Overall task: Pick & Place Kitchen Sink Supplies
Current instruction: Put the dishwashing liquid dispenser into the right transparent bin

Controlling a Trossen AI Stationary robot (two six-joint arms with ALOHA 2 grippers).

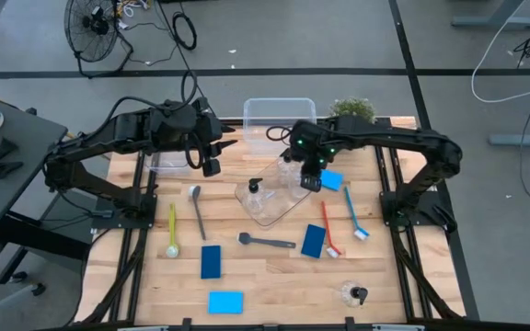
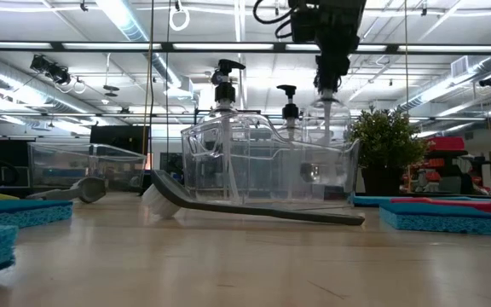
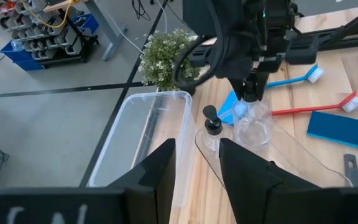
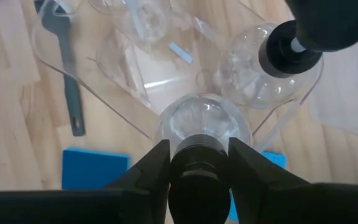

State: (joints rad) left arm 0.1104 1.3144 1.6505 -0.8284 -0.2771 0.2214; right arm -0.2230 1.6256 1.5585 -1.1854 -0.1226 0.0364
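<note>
four clear pump bottles show: one gripped by its black top in the right gripper (image 4: 199, 163) above the clear tray (image 1: 279, 213), two (image 1: 255, 190) already standing in that tray, and one (image 1: 354, 294) standing alone near the table's front right edge. there are four sponges, a dark blue one (image 1: 211, 261), a light blue one (image 1: 225, 302), a second dark blue one (image 1: 314, 241) and a light blue one (image 1: 331, 179) just beside the tray, and five brushes: yellow-green (image 1: 172, 230), grey (image 1: 197, 210), black (image 1: 267, 241), red (image 1: 328, 232), blue (image 1: 355, 216). the left gripper (image 3: 196, 155) hangs part-open and empty over the table's back left, near a clear bin (image 1: 279, 117), with bare wood along the front edge.
</note>
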